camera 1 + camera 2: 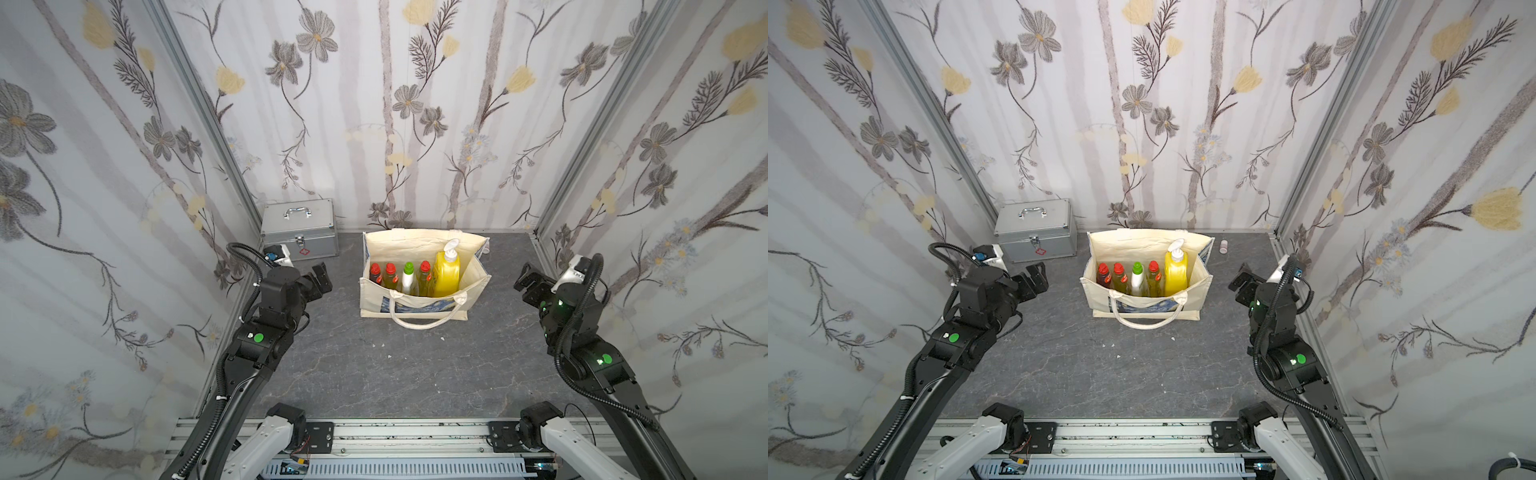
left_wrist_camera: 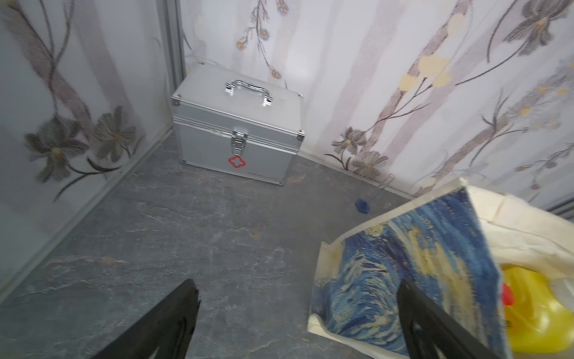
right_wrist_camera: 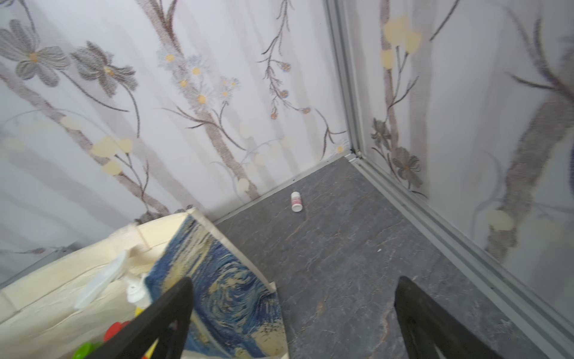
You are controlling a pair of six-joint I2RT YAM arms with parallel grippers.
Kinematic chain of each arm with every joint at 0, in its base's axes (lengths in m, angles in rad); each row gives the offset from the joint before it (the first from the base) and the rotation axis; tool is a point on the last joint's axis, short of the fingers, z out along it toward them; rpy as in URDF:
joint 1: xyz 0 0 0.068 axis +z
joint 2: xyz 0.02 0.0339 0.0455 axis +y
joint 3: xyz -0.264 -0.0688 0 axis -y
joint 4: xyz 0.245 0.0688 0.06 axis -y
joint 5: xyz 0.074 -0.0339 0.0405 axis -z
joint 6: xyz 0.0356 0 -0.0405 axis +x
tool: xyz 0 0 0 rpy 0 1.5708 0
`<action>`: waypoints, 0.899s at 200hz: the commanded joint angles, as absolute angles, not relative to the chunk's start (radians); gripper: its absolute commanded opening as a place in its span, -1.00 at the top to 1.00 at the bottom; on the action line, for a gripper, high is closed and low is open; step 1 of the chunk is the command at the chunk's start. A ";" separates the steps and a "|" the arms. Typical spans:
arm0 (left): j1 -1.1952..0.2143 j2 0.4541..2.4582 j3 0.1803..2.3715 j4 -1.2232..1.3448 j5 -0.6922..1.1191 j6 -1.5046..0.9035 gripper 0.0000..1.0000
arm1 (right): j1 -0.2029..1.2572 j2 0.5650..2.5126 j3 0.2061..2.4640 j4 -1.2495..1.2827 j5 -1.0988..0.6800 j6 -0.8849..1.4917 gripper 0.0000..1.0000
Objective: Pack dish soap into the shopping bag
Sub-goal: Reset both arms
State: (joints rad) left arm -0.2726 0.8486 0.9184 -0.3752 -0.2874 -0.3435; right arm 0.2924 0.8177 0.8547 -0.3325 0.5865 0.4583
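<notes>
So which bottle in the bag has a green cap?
The white bottle, middle of the row in the shopping bag; three others have red caps, the big yellow bottle a white pump.

Midway between left pincer [image 1: 321, 280] and right pincer [image 1: 524, 282], well apart from both: shopping bag [image 1: 399, 249], upright on the counter [image 1: 374, 374]. Inside it, in a row: four small dish soap bottles [image 1: 390, 277] toward the left pincer, pump bottle [image 1: 446, 270] toward the right pincer. Behind the left pincer, near: metal case [image 1: 299, 228]. Beyond the right pincer, by the back wall [image 1: 1183, 124], just past the bag: small vial [image 1: 1224, 246].
</notes>
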 commanded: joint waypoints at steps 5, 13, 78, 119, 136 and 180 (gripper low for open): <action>-0.188 0.860 0.829 -0.241 -0.378 -0.131 -1.00 | 0.132 0.738 0.759 -0.241 0.598 0.349 -1.00; -0.136 0.878 0.795 -0.229 -0.325 -0.135 -1.00 | 0.066 0.714 0.686 -0.187 0.517 0.296 -1.00; 0.032 1.066 0.444 0.350 -0.174 -0.178 -1.00 | -0.221 0.623 0.197 0.488 -0.055 0.268 -1.00; 0.024 1.383 0.375 0.758 -0.211 -0.100 -1.00 | -0.221 0.821 0.033 0.868 -0.005 0.247 -1.00; 0.015 1.476 0.355 0.894 -0.251 -0.109 -1.00 | -0.219 0.923 0.027 0.968 -0.026 0.232 -1.00; -0.085 1.579 0.346 1.023 -0.280 0.007 -1.00 | -0.186 1.318 0.014 1.471 -0.087 0.219 -1.00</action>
